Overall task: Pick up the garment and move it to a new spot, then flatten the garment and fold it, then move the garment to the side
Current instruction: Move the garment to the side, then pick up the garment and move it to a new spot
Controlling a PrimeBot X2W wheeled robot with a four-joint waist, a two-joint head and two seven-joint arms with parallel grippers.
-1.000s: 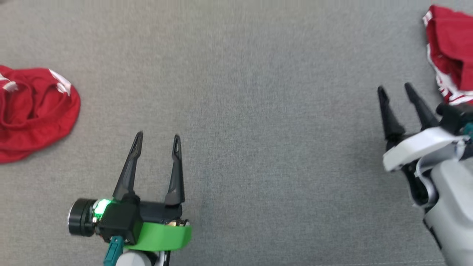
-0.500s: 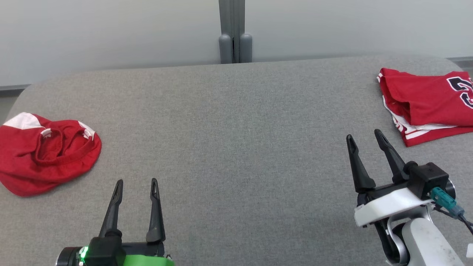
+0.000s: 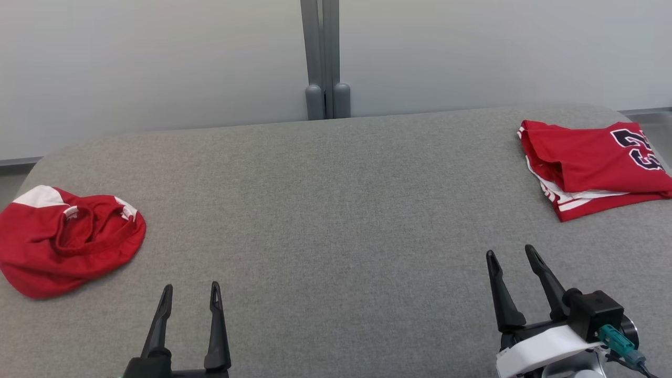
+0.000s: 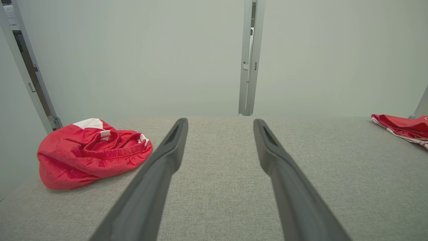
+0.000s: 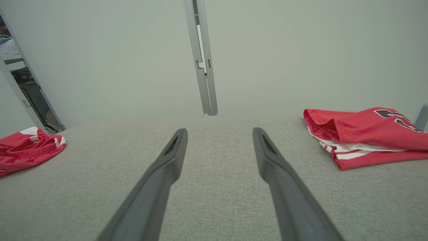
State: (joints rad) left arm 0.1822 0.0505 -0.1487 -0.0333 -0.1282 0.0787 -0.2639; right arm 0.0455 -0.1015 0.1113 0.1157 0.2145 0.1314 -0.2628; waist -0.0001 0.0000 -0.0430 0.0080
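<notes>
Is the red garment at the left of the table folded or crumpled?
Crumpled. The red garment lies in a loose heap on the grey table, its waistband bunched on top, with no flat layers.

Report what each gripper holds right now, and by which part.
Nothing is held. The left gripper and the right gripper both stand open and empty; the crumpled red shorts and the folded red jersey lie apart from them.
</notes>
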